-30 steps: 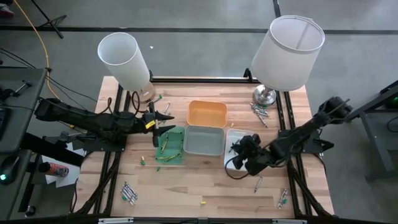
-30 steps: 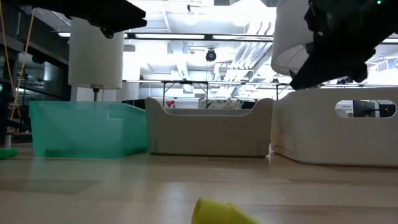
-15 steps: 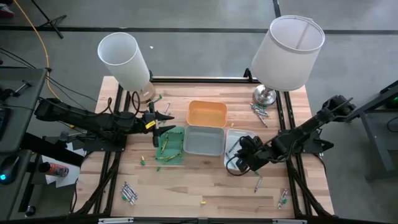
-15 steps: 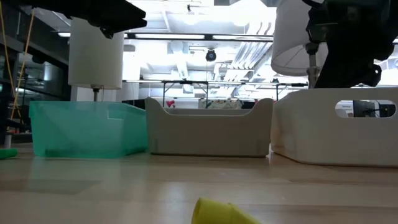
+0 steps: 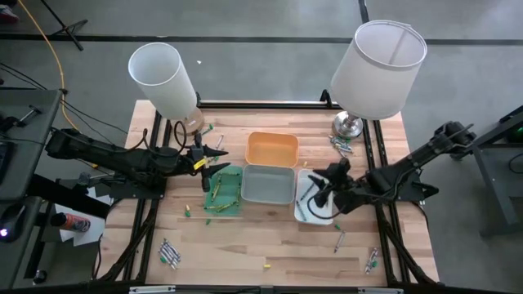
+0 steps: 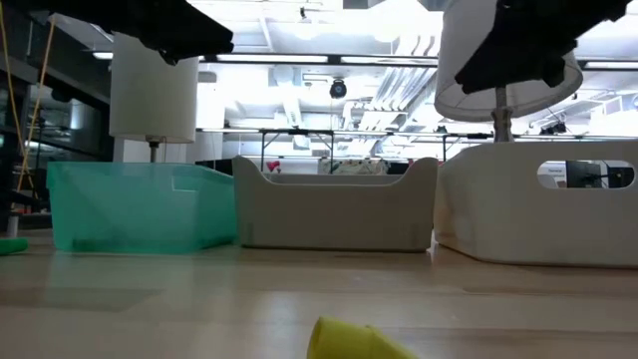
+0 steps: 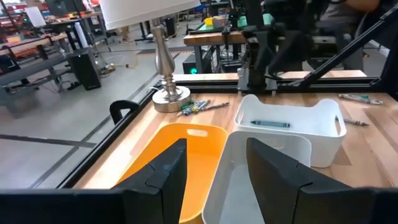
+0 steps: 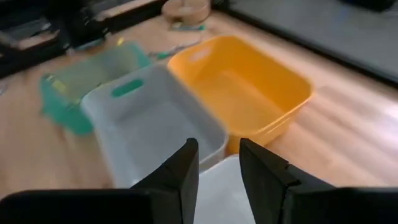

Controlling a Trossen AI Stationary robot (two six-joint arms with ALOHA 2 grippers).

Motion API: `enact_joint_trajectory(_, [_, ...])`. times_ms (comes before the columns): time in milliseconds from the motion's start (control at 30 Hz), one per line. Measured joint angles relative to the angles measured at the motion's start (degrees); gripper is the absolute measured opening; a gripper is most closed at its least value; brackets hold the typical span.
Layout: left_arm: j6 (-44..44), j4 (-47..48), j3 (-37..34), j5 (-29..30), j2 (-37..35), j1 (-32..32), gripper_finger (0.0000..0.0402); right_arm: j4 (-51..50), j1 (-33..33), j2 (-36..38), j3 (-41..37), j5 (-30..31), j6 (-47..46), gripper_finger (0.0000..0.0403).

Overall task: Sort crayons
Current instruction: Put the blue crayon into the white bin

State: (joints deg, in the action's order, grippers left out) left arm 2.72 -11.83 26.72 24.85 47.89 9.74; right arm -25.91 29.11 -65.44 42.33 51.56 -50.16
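partly sorted: green crayons (image 5: 221,196) in green tray (image 5: 235,175), many loose on desk (image 5: 245,253); right claw (image 5: 320,196) empty, parted; left claw (image 5: 214,161) parted, empty.

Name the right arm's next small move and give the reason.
Probably swing the right gripper away toward the loose crayons by the lamp base. Its fingers are apart with nothing between them, over the white tray, where a teal crayon already lies.

High view straight down; low view table-level, close; wrist views forward — all share grey tray (image 5: 268,184).
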Motion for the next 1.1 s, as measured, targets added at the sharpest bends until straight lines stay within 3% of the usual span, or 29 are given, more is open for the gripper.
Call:
enact_joint_trajectory(200, [2.7, 0.0, 0.0, 1.5, 0.0, 0.0, 0.0154, 0.0, -3.3, -0.2, 0.0, 5.9, 2.7, 0.0110])
enact_joint_trajectory(467, [3.4, -0.1, 0.0, 3.0, 0.0, 0.0, 0.0154, -0.2, -10.8, -0.3, 0.0, 22.0, 5.1, 0.0110])
enact_joint_trajectory(600, [2.4, 0.5, 0.0, 3.0, 0.0, 0.0, 0.0154, -0.6, -16.2, -0.3, 0.0, 21.7, 3.8, 0.0110])
enact_joint_trajectory(867, [0.9, 0.3, 0.0, 10.2, 0.2, -2.3, 0.0154, -2.6, -28.0, -0.3, 0.0, 10.2, 5.2, 0.0110])
enact_joint_trajectory(1100, [5.3, -1.6, 0.0, 14.2, 0.2, -7.4, 0.0154, -2.5, -35.2, -0.8, 0.0, 9.1, 3.7, 0.0110])
